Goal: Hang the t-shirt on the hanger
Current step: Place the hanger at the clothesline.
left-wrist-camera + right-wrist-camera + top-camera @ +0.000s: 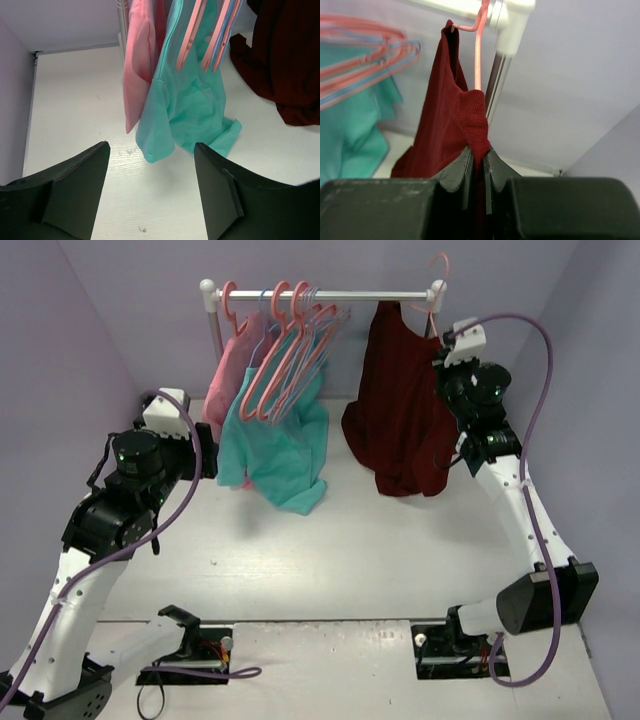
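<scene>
- The right gripper [478, 156] was clamped on a fold of the t-shirt [440, 110].
- The t-shirt hung from the hanger [478, 60], its hook above the right end of the rail [372, 295].
- The left gripper [150, 147] stood wide and empty near the teal garment [195, 100].

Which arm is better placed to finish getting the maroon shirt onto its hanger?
Right. Its jaws are clamped on the t-shirt under the hanger with its hook above the rail; the left jaws stand open by the teal garment.

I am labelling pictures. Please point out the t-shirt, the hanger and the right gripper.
t-shirt [400, 410]: top external view, hanging cloth.
hanger [478, 60]: right wrist view, stem below hook.
right gripper [478, 159]: right wrist view, between fingertips.
</scene>
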Robot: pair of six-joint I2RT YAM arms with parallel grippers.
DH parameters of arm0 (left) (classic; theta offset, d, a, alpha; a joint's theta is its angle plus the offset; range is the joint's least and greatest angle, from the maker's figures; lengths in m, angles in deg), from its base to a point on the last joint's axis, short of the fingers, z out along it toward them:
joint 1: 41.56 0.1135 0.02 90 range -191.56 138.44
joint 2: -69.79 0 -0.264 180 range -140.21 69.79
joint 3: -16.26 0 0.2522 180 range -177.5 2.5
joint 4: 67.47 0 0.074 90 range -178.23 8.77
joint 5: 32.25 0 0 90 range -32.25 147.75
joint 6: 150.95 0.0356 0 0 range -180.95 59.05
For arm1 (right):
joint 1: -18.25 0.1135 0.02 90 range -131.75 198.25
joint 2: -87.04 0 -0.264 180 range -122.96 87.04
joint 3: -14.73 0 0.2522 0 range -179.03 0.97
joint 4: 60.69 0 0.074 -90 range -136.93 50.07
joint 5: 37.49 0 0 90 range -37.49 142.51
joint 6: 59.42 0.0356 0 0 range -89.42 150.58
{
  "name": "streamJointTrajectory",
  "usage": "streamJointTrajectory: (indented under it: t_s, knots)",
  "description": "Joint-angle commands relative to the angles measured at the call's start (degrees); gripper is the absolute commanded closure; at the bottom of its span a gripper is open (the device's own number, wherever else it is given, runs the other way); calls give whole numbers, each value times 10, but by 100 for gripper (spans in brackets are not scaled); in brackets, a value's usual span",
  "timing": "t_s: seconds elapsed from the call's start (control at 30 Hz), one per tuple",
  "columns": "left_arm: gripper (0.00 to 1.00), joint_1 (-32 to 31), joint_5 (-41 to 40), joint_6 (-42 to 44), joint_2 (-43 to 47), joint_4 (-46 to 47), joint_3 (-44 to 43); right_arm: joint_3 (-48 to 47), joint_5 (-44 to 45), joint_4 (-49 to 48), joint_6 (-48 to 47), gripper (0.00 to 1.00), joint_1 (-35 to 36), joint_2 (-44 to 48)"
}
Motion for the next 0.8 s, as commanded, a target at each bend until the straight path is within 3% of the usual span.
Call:
streamJointTrajectory:
  t_s: [0.0,0.2,0.4,0.53,0.63,0.7,0.77]
  knots:
    - [36,2,-5,-14,-10,22,0,-72,-13,-116,22,100,4,-34]
    - [36,2,-19,-12,-11,19,4,-75,-20,-116,41,100,10,-77]
    - [36,2,-28,-13,1,12,20,-21,-17,-120,46,100,30,-72]
    - [36,2,-30,-11,4,6,20,29,-13,-120,55,93,38,-44]
    - [36,2,-37,-7,9,6,22,63,-14,-119,64,80,39,-24]
    - [36,2,-45,-2,10,3,19,87,-13,-119,64,57,39,-10]
    - [36,2,-52,2,9,-3,13,95,-16,-115,63,43,38,3]
